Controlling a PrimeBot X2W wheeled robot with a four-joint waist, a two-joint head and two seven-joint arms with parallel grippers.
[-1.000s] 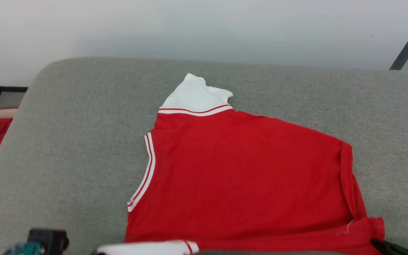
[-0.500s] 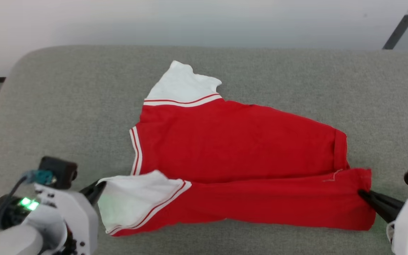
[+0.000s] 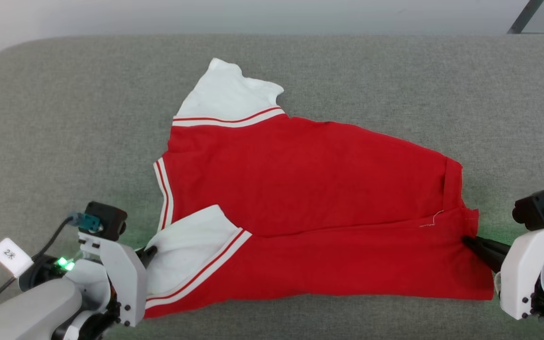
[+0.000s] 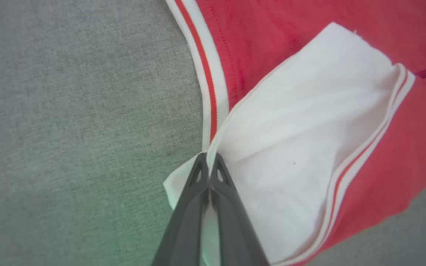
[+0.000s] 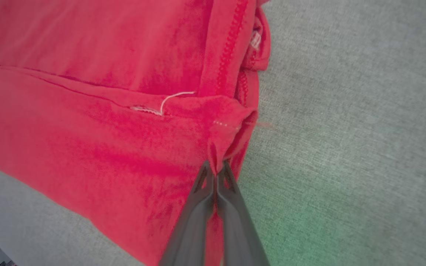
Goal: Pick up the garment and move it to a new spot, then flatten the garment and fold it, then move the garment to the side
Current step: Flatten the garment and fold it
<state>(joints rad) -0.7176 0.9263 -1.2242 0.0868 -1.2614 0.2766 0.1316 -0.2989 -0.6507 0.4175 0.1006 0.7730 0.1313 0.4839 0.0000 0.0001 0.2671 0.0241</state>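
Since one second ago, the near long edge of the garment (image 3: 310, 179) has been turned over onto its own body, and both arms have come down with it. Part of the shift is only the head camera tilting down.

I judge this to be the fold step, a lengthwise fold. Each end of the near edge is held, so the flap travels as one straight band and does not sag in the middle.

At the sleeve end, the left gripper (image 3: 151, 250) has its jaws pressed fully together on the edge of the near white sleeve (image 3: 187, 255), just beside the striped collar trim. At the hem end, the right gripper (image 3: 468, 240) has its jaws also closed tight, pinching a small gathered corner of the red hem (image 3: 465, 217).

The shirt lies in the middle of the grey cushion (image 3: 64, 118), stretched between the two jaws. Its lettering is not visible. Its far white sleeve (image 3: 227, 97) points away from the robot and lies flat. The folded flap covers roughly the near third of the body, and it hangs a little slack near the left jaws.
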